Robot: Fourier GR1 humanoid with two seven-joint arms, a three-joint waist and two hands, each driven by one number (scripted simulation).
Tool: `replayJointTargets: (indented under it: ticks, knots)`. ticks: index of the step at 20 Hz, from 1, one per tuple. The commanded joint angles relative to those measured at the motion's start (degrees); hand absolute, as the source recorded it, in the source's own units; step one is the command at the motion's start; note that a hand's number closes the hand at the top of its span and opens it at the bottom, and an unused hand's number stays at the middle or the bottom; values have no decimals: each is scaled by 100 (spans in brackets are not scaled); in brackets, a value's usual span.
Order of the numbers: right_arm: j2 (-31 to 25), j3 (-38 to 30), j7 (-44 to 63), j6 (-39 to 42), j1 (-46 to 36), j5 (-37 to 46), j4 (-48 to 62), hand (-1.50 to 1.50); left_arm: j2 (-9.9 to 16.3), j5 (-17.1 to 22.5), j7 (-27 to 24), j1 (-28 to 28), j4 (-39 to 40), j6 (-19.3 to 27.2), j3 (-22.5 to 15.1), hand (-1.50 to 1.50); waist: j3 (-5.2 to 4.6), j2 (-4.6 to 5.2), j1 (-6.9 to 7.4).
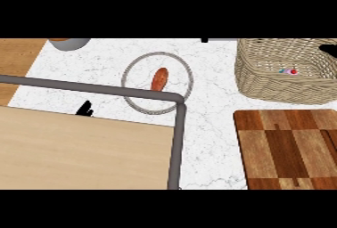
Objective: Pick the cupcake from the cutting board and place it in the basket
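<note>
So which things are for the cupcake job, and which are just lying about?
For the job:
cutting board
basket
small pink thing inside the basket, maybe the cupcake

Just lying about:
round plate holding an orange-brown food
grey bowl
wooden tray with grey rim

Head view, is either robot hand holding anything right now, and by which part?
Cannot be told. Only black slivers of the left robot hand and right robot hand show, neither visibly on anything. The cutting board is bare.

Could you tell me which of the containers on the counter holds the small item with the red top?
The woven basket at the upper right holds it; the round plate carries an orange, elongated food item instead.
</note>
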Motion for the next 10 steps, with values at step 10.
replayJointTargets:
  ticks: [10]
  knots:
    - [-764,-999,-153,45,472,-757,55,-150,-49,-91,102,720,594,49,62,0,-103,29,-170]
